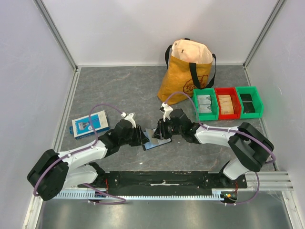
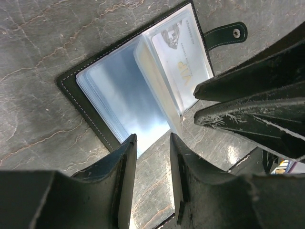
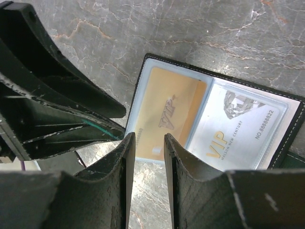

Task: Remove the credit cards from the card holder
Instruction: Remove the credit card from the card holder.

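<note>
We find the card holder lying open on the table between both grippers. The left gripper and right gripper stand slightly spread at its edges, pinching nothing. The orange credit card and pale credit card sit sleeved inside.

The top external camera is looking steeply down from above and behind the arm bases, far from the card holder, taking in the whole table. Both wrist cameras are hovering close above the card holder, facing it from opposite sides and sharing its open clear sleeves.
</note>
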`<state>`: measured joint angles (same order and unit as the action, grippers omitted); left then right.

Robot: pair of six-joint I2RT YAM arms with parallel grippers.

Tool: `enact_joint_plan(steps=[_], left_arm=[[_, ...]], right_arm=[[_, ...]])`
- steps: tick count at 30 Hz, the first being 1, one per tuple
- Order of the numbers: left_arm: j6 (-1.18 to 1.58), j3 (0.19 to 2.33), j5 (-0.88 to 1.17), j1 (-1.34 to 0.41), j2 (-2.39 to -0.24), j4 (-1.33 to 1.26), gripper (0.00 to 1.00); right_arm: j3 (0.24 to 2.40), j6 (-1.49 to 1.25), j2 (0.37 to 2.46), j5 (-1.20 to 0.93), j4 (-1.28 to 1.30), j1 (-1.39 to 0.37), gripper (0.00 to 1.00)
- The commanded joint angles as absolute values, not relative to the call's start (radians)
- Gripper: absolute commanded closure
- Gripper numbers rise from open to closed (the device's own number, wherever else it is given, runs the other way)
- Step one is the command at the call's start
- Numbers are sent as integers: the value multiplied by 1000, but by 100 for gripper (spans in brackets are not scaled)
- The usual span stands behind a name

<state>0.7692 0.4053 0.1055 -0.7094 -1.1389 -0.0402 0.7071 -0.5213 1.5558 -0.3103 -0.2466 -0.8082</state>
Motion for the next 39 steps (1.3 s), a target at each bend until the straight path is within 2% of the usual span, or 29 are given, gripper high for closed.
enact_joint_plan(steps=[1,8,15,24,27,30,33,39], left_arm=[[802,397,83,-712,-1094,-66,59],[796,443,115,-715,-1126,-93,57],[795,453,111,-715,-1161,-109,56],[784,414,41,-710,-1230,-110,72],[784,399,38,-712,-1235,-106,73],[792,387,38,-712,-1210,-100,72],[793,383,35,-713,-1178,-95,66],[778,396,-35,-712,-1132,-26,62]], right_arm=[[690,-538,1548,-272,-276,-798,62],[660,-520,1467,-216,-252,-781,60],[650,-529,1494,-279,-291,-776,60],[684,-566,1618,-348,-379,-765,61],[677,-578,1643,-368,-402,-755,61],[672,-578,1647,-377,-402,-750,61],[669,-562,1622,-382,-390,-750,61],[736,-419,1551,-257,-215,-801,53]])
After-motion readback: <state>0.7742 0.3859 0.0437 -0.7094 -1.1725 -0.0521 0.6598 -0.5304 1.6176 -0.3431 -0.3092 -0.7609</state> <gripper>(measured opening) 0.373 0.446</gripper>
